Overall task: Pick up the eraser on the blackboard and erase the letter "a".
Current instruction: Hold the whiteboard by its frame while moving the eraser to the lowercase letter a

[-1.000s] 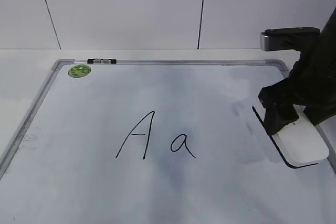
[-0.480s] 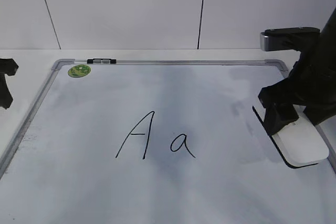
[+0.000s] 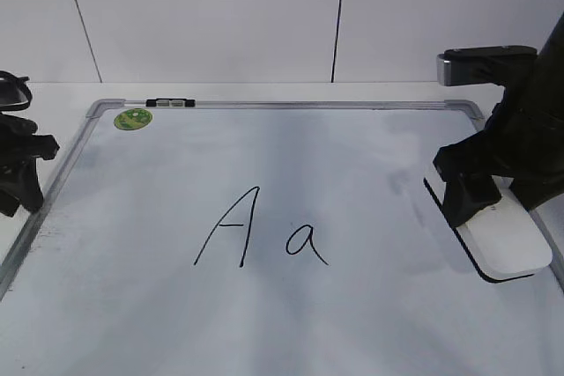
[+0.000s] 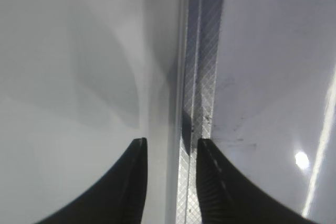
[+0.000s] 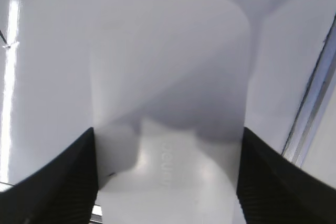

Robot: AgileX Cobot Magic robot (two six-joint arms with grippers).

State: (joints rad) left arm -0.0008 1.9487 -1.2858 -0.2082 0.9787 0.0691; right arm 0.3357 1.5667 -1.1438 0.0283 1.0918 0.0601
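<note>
The eraser (image 3: 502, 239) lies flat on the blackboard (image 3: 352, 165) close to its right frame, with the right gripper (image 3: 471, 204) straddling its nearer end. In the right wrist view both black fingers (image 5: 68, 182) sit flush against the white block's long sides, so the gripper looks closed on the eraser (image 5: 168, 129) — the felt base seems to rest on the board, not yet lifted. The lowercase letter "a" (image 3: 306, 242) stands unerased near the board's middle, just right of the taller capital "A" (image 3: 227, 228) and well apart from the eraser. A green sticker (image 3: 133, 118) marks the far left corner. The left gripper (image 3: 19, 173) hangs at the board's left edge; its wrist view shows the jaws a narrow gap apart over the grey frame (image 4: 197, 77), holding nothing. The step in hand appears to be the grasp itself. The next move likely calls for carrying the eraser leftward to the "a" and wiping flat there, stopping short of the capital beside it.
</note>
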